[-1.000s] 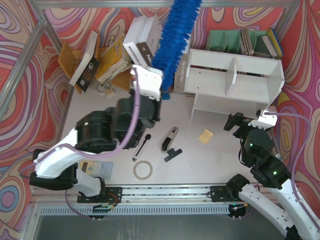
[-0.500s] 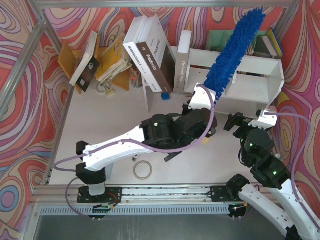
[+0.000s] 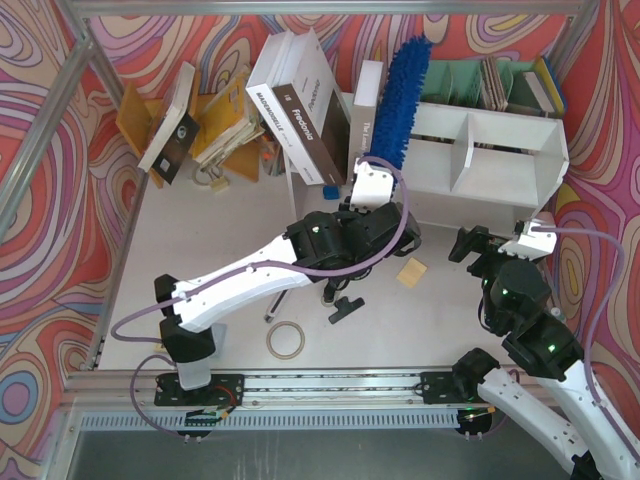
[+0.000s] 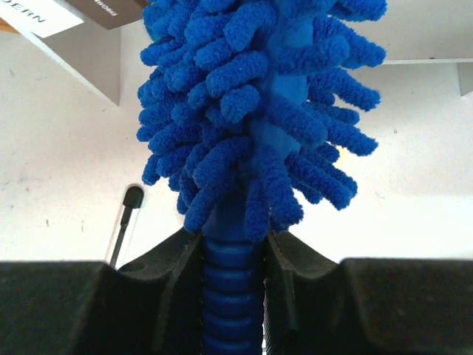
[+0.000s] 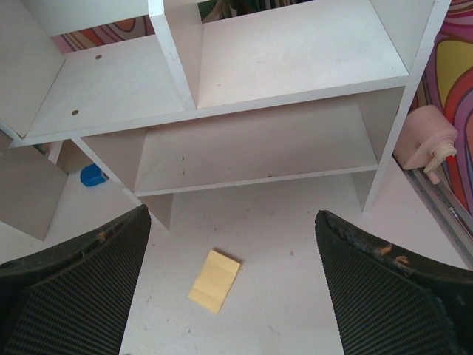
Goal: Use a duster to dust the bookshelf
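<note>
Two-arm station, with all positions given relative to the bookshelf (image 3: 500, 172), the wide white two-tier unit whose upper tier is split by a central divider. The left gripper (image 3: 376, 170) sits at the bookshelf's left front corner, clenched on the ribbed blue handle of the duster (image 3: 400, 95). In the left wrist view both fingers (image 4: 177, 277) press against the handle just below the first shaggy strands. From that corner the duster's fluffy blue head runs rearward across the left end of the bookshelf and reaches past its back edge. The overhead view does not show whether the strands touch the board. The right gripper (image 3: 478, 243) hovers in front of the bookshelf's right half, facing the open tiers, its jaws spread wide with nothing between them. A yellow notepad (image 5: 215, 280) lies flat on the table just in front of the lower tier, near the bookshelf's left end and apart from both grippers. A small blue object (image 5: 92, 175) rests by the bookshelf's left foot. Behind the bookshelf stands a pale green file organiser (image 3: 450, 80) holding a few books. To the bookshelf's left, large leaning books (image 3: 295, 100) are stacked against one another. Well in front of the bookshelf, toward the arm bases, lies a tape ring (image 3: 285, 340).
</note>
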`<state>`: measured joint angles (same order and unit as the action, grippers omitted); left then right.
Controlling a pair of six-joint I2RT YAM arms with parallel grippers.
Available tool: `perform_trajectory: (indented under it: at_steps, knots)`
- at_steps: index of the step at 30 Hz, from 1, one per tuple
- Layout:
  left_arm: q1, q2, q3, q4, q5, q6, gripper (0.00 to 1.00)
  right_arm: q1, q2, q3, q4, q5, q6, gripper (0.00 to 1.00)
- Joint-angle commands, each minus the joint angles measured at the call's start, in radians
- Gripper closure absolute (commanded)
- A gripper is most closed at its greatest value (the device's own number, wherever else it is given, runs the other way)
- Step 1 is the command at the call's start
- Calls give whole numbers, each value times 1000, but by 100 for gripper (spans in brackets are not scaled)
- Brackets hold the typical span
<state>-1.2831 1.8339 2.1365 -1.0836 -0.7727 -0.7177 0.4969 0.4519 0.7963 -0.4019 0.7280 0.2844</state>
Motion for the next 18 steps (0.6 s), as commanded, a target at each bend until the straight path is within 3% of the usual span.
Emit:
perform_trajectory:
  at_steps: [1, 11, 18]
  knots:
    - [6, -92, -39, 5, -102, -53, 100, -3, -11, -5, 22, -5, -4, 18]
    - [32, -243, -123, 12, -248, -56, 100, -2, -14, -5, 23, -7, -3, 18]
    - [31, -335, -169, 157, -250, 69, 100, -3, -11, -5, 21, -9, -2, 18]
